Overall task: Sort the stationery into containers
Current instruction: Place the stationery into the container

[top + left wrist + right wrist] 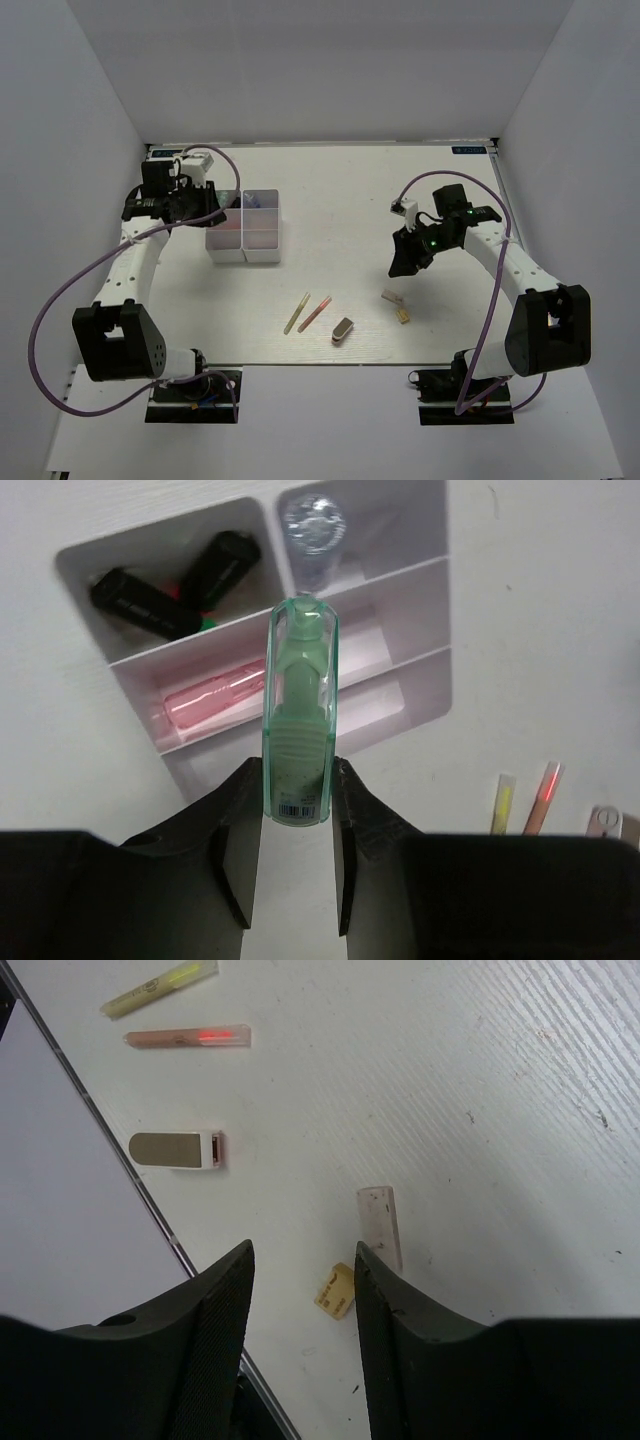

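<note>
Left claw [298, 785] is clamped on the teal tube [299, 710], squeezing it at the barcode end. The tube's long axis runs straight out ahead of the claw, with the rounded cap end farthest out. It hangs over the white organizer box [425, 630], which sits right below and ahead.

Directly under the tube a pink capsule [210, 700] lies crosswise in the middle row. The tube covers the capsule's right end and the middle of that row, so I can't tell how the row is divided there. One row farther out, the left compartment has two black-capped highlighters [135, 595]. The right one holds a clear bottle [315, 530], which is pretty blurry.

Off to this claw's right on the table [560, 630] are a yellow pen [503, 805] and a pink pen [543, 798]. Both point roughly the same way as the tube, and the claw body cuts off their near ends.

Right claw [302, 1260] has its fingers apart with nothing between them, hovering above the table. Just ahead of its right finger sits a clear little block [380, 1225], long side pointing away from the claw. A tan block [337, 1290] is right next to it, up against that finger's edge in the wrist view. I can't tell if those two touch.

Farther out and to the left a grey block [178, 1149] lies crosswise, and the two pens are beyond it. The yellow pen's far tip runs out of the wrist shot.
</note>
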